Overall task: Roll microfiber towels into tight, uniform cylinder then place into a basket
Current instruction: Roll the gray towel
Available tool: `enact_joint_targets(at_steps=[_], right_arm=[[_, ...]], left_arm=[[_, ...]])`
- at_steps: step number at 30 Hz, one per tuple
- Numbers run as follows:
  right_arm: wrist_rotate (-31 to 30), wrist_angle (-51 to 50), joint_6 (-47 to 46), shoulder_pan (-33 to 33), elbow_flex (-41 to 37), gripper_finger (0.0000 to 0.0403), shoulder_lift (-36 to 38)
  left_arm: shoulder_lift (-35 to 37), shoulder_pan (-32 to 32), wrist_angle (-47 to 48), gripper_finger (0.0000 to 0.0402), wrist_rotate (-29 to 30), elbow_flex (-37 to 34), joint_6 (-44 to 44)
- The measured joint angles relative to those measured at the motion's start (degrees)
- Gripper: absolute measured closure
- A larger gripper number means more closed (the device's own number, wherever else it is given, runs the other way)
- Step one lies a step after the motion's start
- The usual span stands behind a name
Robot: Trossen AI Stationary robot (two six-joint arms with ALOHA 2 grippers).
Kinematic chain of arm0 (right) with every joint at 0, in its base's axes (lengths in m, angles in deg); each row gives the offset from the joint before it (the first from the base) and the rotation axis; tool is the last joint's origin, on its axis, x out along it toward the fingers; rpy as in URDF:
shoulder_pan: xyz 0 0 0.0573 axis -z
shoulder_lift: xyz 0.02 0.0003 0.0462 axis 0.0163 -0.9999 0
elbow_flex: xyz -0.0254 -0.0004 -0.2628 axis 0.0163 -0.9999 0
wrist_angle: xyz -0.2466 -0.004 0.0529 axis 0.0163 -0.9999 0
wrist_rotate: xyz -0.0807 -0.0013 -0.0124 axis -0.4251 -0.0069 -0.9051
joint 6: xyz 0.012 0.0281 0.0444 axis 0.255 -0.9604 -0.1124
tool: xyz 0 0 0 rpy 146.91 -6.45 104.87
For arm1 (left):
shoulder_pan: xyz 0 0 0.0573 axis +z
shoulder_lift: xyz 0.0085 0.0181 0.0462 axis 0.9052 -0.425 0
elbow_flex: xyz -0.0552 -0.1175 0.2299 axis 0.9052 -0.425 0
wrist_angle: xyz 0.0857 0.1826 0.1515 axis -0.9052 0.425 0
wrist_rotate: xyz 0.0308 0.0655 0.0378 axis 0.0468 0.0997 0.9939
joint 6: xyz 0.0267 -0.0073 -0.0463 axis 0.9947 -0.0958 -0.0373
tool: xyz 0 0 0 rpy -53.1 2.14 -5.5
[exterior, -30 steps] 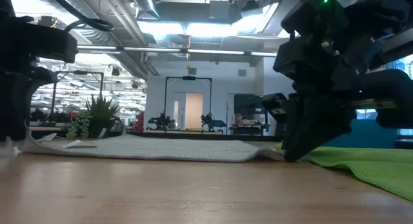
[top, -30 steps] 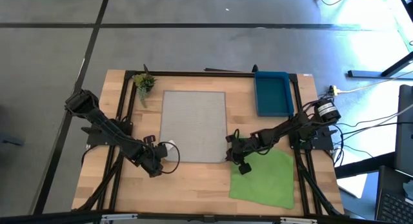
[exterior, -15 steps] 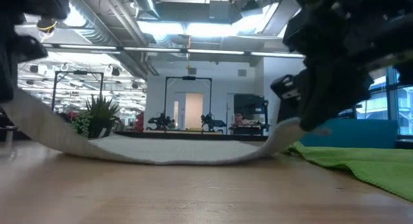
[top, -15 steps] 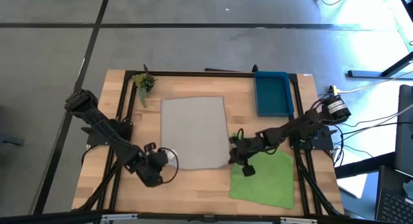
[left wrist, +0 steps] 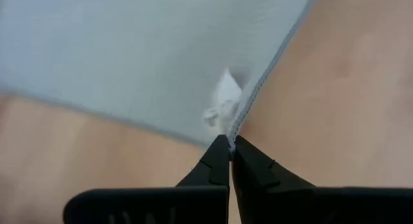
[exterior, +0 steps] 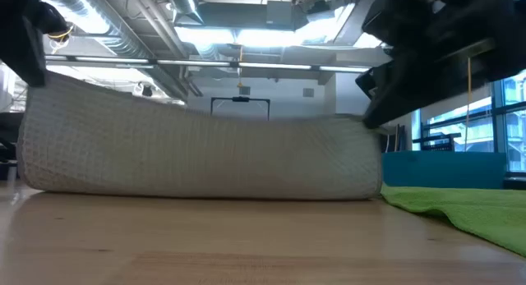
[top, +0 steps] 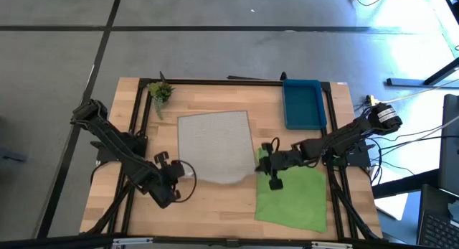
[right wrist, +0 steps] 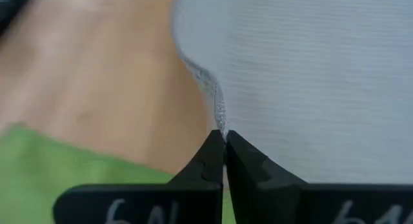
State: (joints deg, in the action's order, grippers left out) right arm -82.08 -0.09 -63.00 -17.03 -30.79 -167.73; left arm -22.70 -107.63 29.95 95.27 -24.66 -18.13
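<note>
On the counter [top: 215,206], the grey towel [top: 214,154] hangs lifted between both sets of jaws, each clenched on a near corner. Its small white tag [left wrist: 221,105], with no readable writing, sits just beyond the left gripper [left wrist: 230,144]. The green towel [top: 294,199] lies flat under the right gripper [right wrist: 224,139].

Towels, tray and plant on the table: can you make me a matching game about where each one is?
Things:
1. grey towel
2. green towel
3. blue basket
4. plant sprig

Places or states:
A. far left corner of the table
B. flat on the table under the right arm
C. near edge lifted at both corners by the grippers
D. far right corner, nothing visible in it

Pairs: 1-C, 2-B, 3-D, 4-A
</note>
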Motion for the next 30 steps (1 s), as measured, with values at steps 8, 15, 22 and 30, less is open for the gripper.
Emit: enact_joint_targets(at_steps=[8, 15, 22, 30], right_arm=[[-4.2, -0.6, 4.4, 9.2, 0.0, 0.0396, 0.0], [-4.1, -0.3, 9.6, 18.2, 0.0, 0.0396, 0.0], [-3.8, 1.4, 15.2, 24.7, 0.0, 0.0396, -0.3], [0.0, 5.7, 20.6, 30.6, 0.1, 0.0396, -0.8]], left_arm=[[0.0, 6.0, 7.7, 0.0401, 3.1, -0.7, -4.7], [0.0, 12.9, 7.5, 0.0401, 5.4, -4.6, -4.7], [0.0, 18.7, 7.1, 0.0401, 9.8, -7.9, -4.7], [0.0, 24.0, 6.7, 0.0401, 13.5, -10.6, -4.7]])
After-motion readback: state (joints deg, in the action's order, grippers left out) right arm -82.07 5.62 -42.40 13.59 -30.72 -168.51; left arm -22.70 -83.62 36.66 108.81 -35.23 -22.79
